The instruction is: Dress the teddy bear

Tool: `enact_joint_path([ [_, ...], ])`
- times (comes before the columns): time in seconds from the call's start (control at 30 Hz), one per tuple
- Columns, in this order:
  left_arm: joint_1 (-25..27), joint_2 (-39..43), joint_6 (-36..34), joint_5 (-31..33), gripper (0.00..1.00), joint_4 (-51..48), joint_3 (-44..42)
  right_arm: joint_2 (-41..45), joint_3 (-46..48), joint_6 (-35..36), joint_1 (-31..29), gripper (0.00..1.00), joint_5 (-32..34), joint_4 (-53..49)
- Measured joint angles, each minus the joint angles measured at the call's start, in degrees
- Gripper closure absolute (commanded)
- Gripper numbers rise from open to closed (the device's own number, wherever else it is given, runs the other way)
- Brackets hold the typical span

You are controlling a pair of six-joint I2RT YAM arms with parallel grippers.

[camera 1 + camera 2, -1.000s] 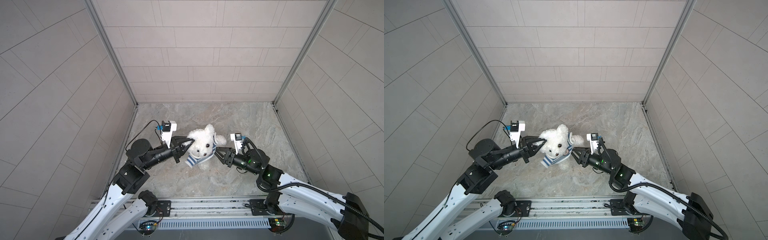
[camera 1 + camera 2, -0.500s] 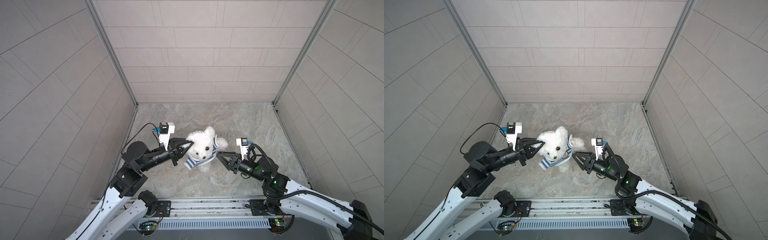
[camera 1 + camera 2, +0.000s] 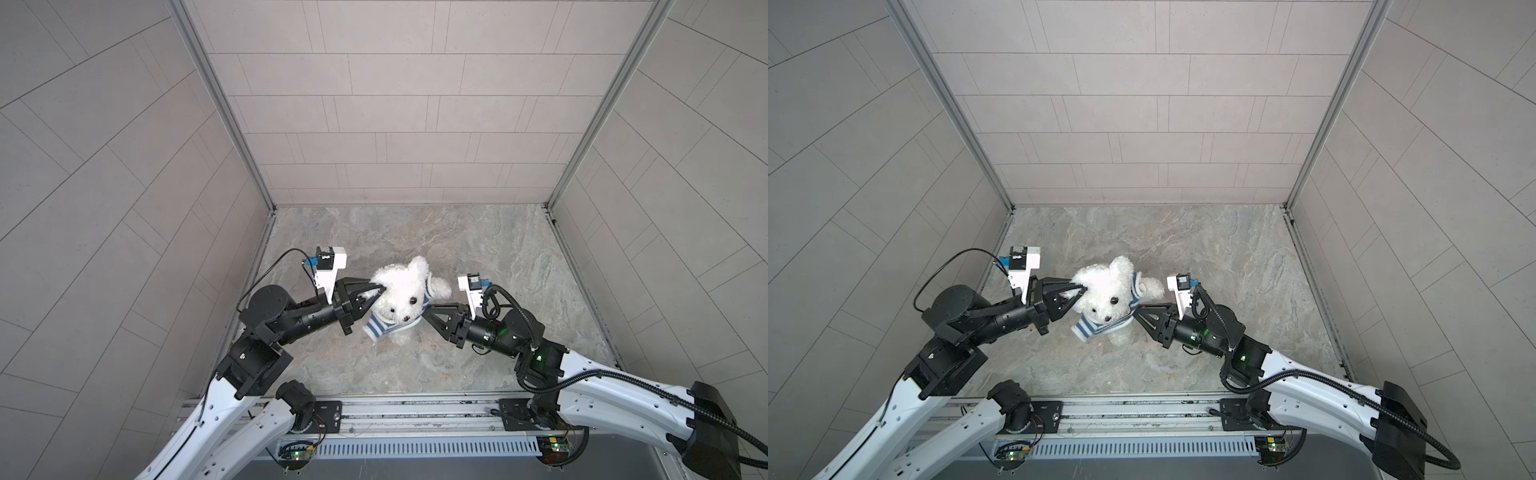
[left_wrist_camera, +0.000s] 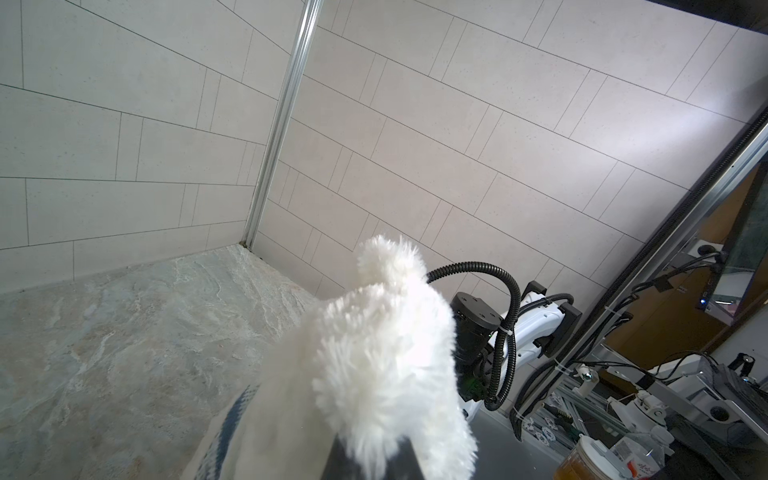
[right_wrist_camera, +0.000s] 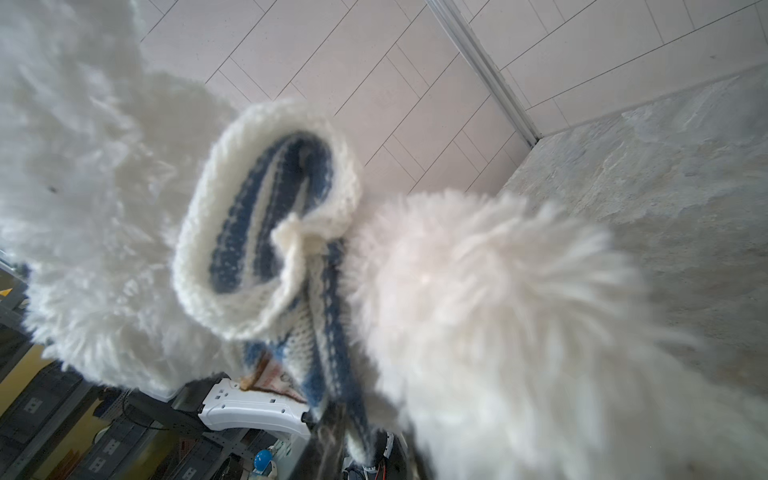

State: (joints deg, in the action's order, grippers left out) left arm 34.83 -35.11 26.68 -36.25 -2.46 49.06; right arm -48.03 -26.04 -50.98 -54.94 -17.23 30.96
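Pale tiled walls (image 3: pixel 395 104) stand round a grey stone table (image 3: pixel 498 257), and the teddy bear (image 3: pixel 401 291) is held upright over its middle, head up. The left jaws are clamped on the fur by its ear. The right jaws sit just right of the bear, at the edge of the striped shirt (image 3: pixel 380 328) bunched on its chest. Whether they pinch it cannot be told. They are nearest for tugging the shirt down the body.

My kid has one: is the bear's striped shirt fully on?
Partly on. The striped shirt rings the teddy bear at the neck, but in the right wrist view one sleeve gapes empty, no limb inside.
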Motion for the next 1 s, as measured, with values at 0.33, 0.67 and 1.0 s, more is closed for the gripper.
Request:
enact_joint_path([
  [0.33,0.0,0.13,0.11,-0.24,1.0,-0.9,0.0,1.55,-0.02,2.36,-1.05,0.72,1.01,1.97],
  [0.67,0.0,0.15,0.52,-1.09,1.0,-0.85,-0.02,0.74,-0.48,3.93,-1.05,0.88,2.54,2.23],
  [1.0,0.0,1.29,-0.44,-1.25,1.0,-1.77,-0.24,6.38,1.14,4.48,-1.31,1.0,9.88,0.66],
])
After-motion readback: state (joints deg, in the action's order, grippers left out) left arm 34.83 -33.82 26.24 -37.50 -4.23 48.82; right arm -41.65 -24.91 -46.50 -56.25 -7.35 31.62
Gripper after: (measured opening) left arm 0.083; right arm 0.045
